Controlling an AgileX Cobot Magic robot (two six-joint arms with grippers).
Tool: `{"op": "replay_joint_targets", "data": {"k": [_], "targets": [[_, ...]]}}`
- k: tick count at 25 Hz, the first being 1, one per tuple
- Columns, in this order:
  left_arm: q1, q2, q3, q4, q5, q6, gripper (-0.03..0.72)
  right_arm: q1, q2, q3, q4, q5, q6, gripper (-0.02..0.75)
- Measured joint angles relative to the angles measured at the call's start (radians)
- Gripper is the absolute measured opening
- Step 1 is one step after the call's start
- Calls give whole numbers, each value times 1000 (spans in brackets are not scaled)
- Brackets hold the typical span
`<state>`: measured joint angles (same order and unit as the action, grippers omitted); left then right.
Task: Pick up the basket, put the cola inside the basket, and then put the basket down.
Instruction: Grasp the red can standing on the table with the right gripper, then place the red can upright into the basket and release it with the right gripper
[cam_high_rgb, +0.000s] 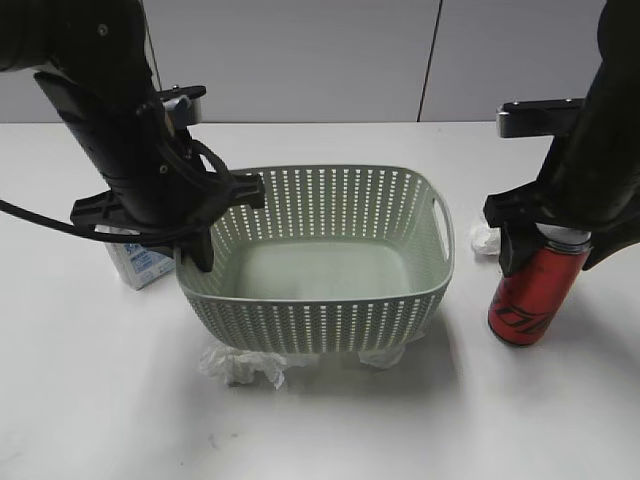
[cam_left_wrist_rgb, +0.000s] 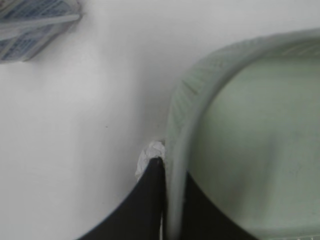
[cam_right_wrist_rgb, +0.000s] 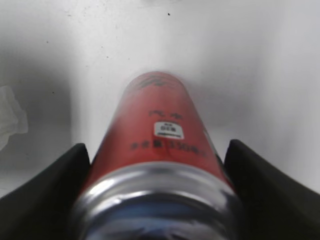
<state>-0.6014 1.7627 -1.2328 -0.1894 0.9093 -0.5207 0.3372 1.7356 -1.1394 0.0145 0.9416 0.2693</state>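
Exterior: left gripper (cam_high_rgb: 205, 235) pinches the near-left rim of the basket (cam_high_rgb: 330, 300); basket looks lifted, crumpled white scraps (cam_high_rgb: 240, 365) beneath it. Blue-and-white carton (cam_high_rgb: 138, 262) just behind that gripper. Right gripper (cam_high_rgb: 545, 235) sits over the top of the cola (cam_high_rgb: 532, 290), upright, to the basket's right.

Left wrist: fingers (cam_left_wrist_rgb: 150, 200) closed on the rim, one either side of the wall.

Right wrist: cola (cam_right_wrist_rgb: 160, 150) between the jaws, long axis running straight away from gripper; contact unclear. Basket lies to this gripper's left.
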Motion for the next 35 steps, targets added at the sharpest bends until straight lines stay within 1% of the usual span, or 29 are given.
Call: {"op": "replay_joint_targets", "data": {"k": [9, 18, 22, 25, 29, 32, 35], "targets": [[0, 0, 0, 2, 0, 0, 3, 0, 1, 0, 0, 0, 0, 522], [0, 0, 0, 3, -10, 0, 3, 0, -2, 0, 0, 0, 2, 522], [0, 0, 0, 3, -24, 0, 3, 0, -55, 0, -3, 10, 2, 522], [0, 0, 0, 5, -44, 0, 3, 0, -124, -14, -15, 44, -9, 522], [0, 0, 0, 21, -66, 0, 3, 0, -212, -62, -67, 120, -12, 522], [0, 0, 0, 29, -69, 0, 3, 0, -248, -134, -83, 205, -52, 522], [0, 0, 0, 34, -74, 0, 3, 0, -253, -232, -73, 275, -100, 522]]}}
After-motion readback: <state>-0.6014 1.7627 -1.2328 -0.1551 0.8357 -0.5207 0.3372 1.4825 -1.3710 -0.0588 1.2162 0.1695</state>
